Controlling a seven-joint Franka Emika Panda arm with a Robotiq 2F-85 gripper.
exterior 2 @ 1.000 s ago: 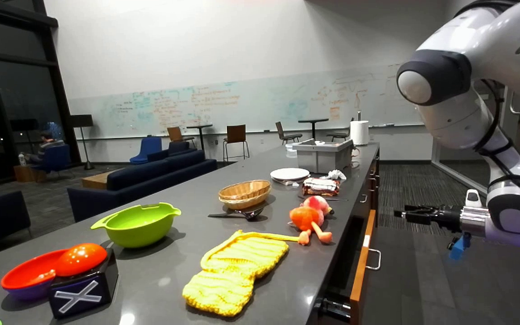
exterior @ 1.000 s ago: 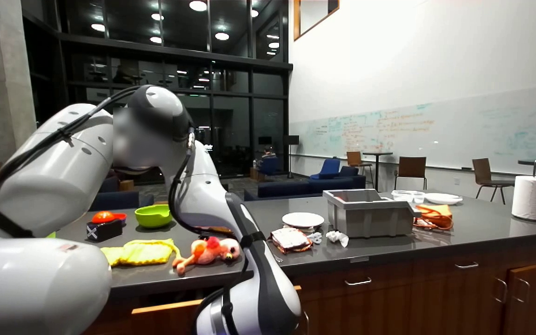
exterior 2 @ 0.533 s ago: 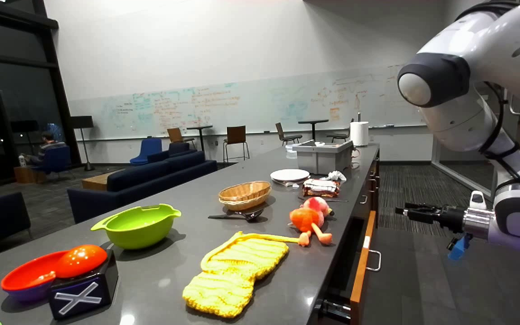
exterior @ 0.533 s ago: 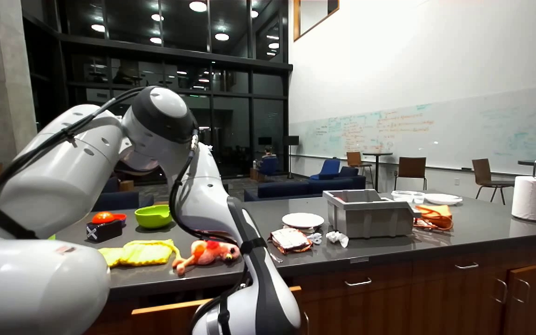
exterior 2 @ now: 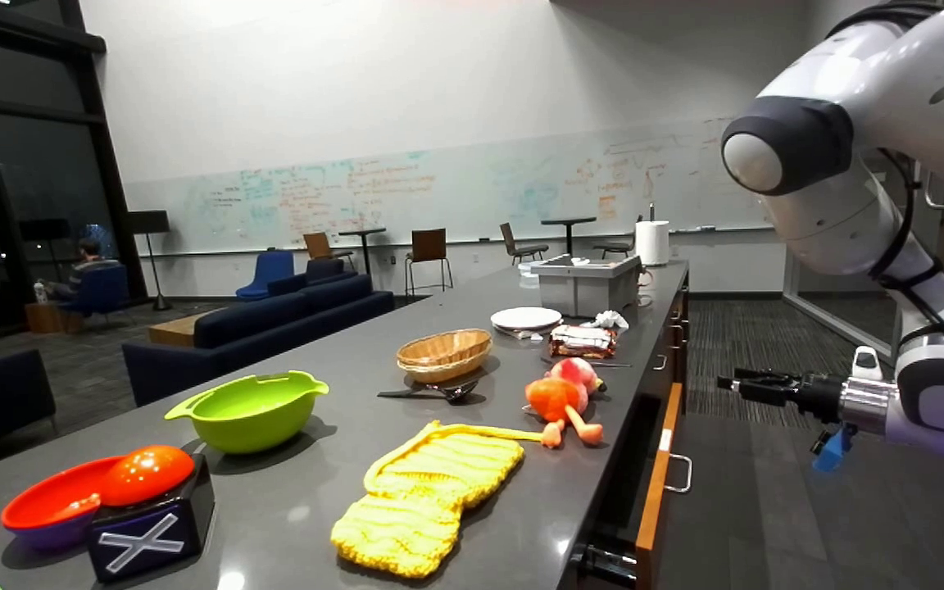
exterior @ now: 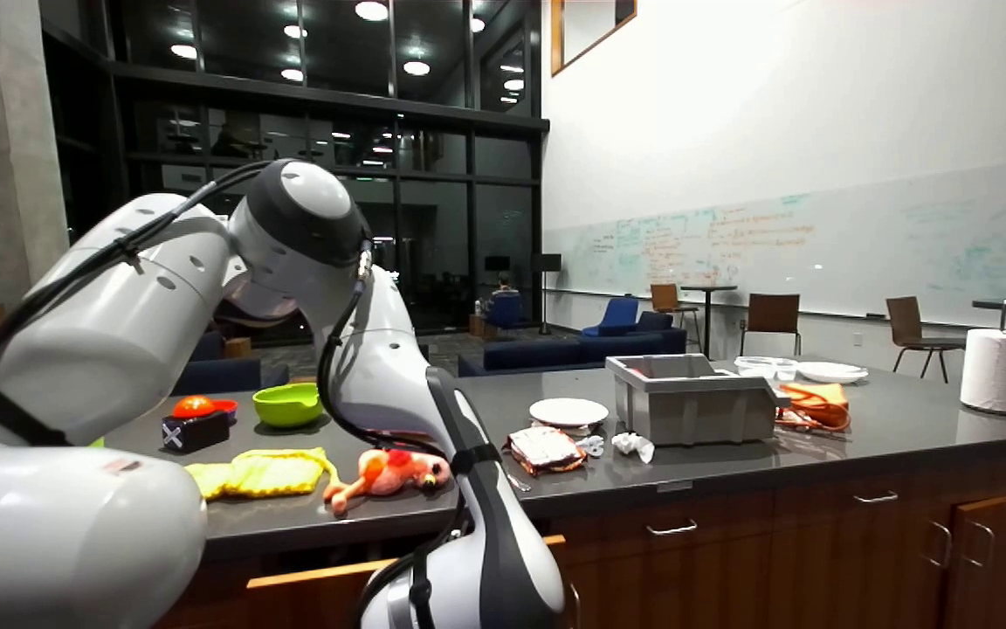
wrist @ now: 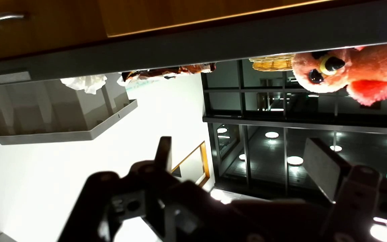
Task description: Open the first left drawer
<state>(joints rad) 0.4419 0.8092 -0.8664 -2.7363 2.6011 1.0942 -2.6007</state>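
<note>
One drawer (exterior 2: pixel 657 483) open, hand (wrist: pixel 243 158) apart, spread wide

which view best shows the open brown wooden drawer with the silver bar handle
An exterior view shows the open brown wooden drawer best: side-on, pulled out, silver bar handle unobstructed. In an exterior view, the white robot arm partly hides it; the wrist view shows only a cropped front, no handle.

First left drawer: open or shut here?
Open: in both exterior views the drawer front stands out past the counter, a dark gap between them.
</note>
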